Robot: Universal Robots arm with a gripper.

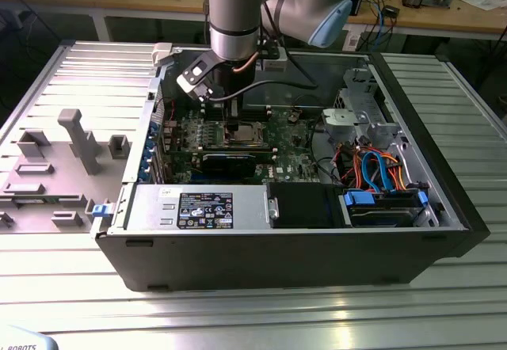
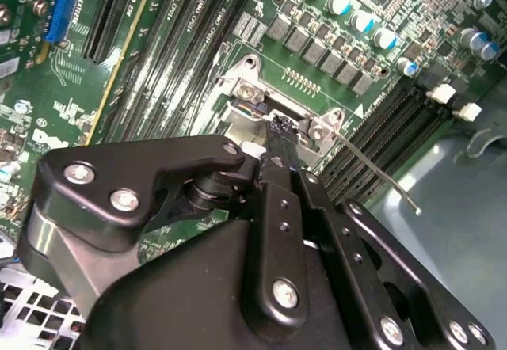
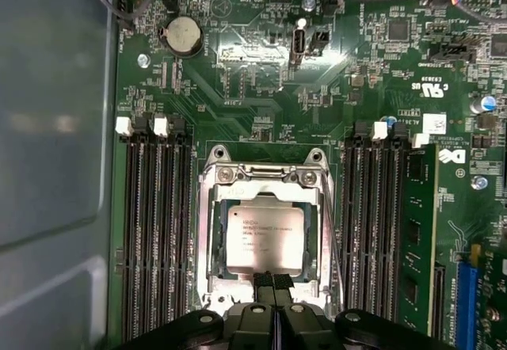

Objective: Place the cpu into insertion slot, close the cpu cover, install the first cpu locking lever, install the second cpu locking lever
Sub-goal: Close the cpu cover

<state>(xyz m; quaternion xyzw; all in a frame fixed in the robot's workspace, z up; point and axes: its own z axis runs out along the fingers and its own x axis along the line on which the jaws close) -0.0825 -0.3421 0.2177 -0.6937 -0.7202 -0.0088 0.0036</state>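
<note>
In the exterior view we see the arm [image 1: 234,17] coming straight down from above into the open computer case [image 1: 277,247], which lies on its side on the ribbed metal worktop [image 1: 238,310]. The wrist is vertical, and the hand [image 1: 234,120] points down at the green motherboard [image 1: 297,148], low over the socket area.

In the first wrist view we look down along the hand [image 3: 273,280]. Its two black fingers are pressed together with only a thin seam between them, and we see nothing held. Their tips sit at the near edge of the cpu [image 3: 265,237], at the edge of the frame, though we cannot tell whether they touch the metal.

The cpu lies flat and square in the insertion slot [image 3: 266,173], its dull silver top facing up. The cpu cover [image 3: 215,231] appears to lie down around it, so that the chip shows through the window. Banks of long memory slots [image 3: 154,231] run on both sides of the socket.

In the second wrist view we see the closed fingertips [image 2: 279,127] at the middle of the socket's end. A thin metal locking lever [image 2: 380,174] slants out from one corner over the neighbouring memory slots, its bent end free.
</note>
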